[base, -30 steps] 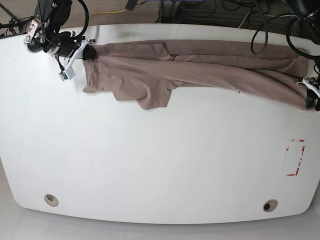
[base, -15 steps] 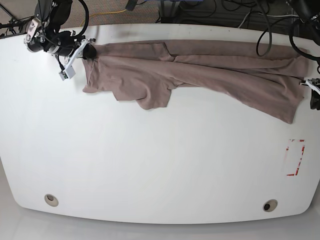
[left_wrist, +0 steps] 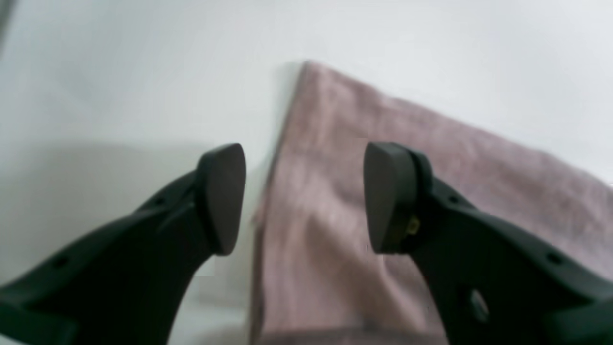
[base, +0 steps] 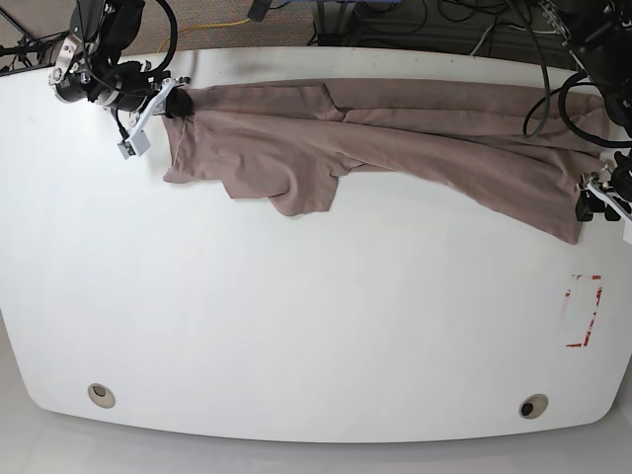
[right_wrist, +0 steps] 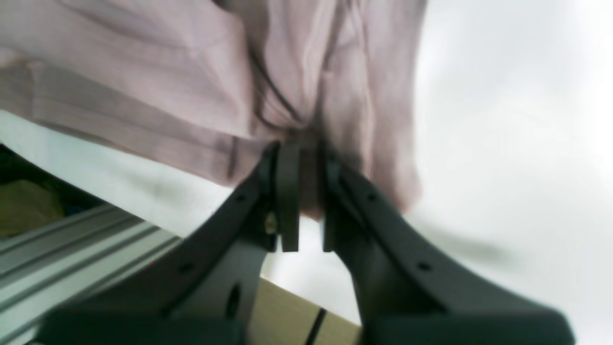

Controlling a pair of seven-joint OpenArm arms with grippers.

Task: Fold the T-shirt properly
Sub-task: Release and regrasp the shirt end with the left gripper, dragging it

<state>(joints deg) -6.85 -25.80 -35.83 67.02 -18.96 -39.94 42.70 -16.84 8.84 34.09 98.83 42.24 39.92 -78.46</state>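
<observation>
T-shirt (base: 395, 133) stretched along table (base: 296, 326) far edge. Right gripper (right_wrist: 301, 211) pinching one end; left gripper (left_wrist: 304, 199) spread, holding nothing. Spreading step; next calls for regrasping hem.

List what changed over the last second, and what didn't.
The left gripper let go of the T-shirt: its jaws now stand open, just off the cloth's right corner, which dropped flat on the table. The right gripper stays shut on the shirt's other end, and the folded bulk has not moved.
</observation>
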